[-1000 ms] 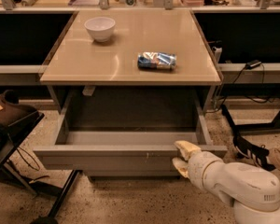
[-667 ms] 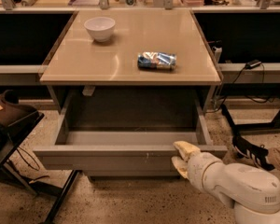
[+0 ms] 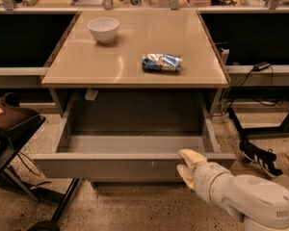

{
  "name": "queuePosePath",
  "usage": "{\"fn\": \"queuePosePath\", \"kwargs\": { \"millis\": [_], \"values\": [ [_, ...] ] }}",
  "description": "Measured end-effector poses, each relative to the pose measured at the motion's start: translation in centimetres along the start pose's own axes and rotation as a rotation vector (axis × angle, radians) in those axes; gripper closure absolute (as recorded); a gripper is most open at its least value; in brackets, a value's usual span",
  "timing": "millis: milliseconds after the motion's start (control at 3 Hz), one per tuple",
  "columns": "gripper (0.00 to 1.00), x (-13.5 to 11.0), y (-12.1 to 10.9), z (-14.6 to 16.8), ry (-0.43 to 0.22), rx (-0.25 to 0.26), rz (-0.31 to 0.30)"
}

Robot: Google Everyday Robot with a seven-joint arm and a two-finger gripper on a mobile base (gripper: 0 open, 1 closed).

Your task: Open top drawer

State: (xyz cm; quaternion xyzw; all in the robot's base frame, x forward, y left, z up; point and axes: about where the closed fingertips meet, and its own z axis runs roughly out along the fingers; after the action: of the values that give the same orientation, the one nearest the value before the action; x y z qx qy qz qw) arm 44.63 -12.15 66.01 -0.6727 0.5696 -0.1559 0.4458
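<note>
The drawer has moved only slightly outward this past second: my end effector point(image 3: 189, 165), at five o'clock, stays clamped on the top drawer point(image 3: 111, 166), already pulled wide open.

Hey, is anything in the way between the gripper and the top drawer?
Nothing visible. The gripper sits right against the drawer front, right of centre, with no object between. The bowl and packet lie up on the tabletop, out of the way.
</note>
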Motion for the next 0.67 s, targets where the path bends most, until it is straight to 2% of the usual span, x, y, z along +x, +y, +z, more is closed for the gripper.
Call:
{"fn": "queuePosePath", "kwargs": {
  "millis": [667],
  "values": [
    [1.00, -0.46, 0.96, -0.36, -0.005, -0.021, -0.020]
  ]
}}
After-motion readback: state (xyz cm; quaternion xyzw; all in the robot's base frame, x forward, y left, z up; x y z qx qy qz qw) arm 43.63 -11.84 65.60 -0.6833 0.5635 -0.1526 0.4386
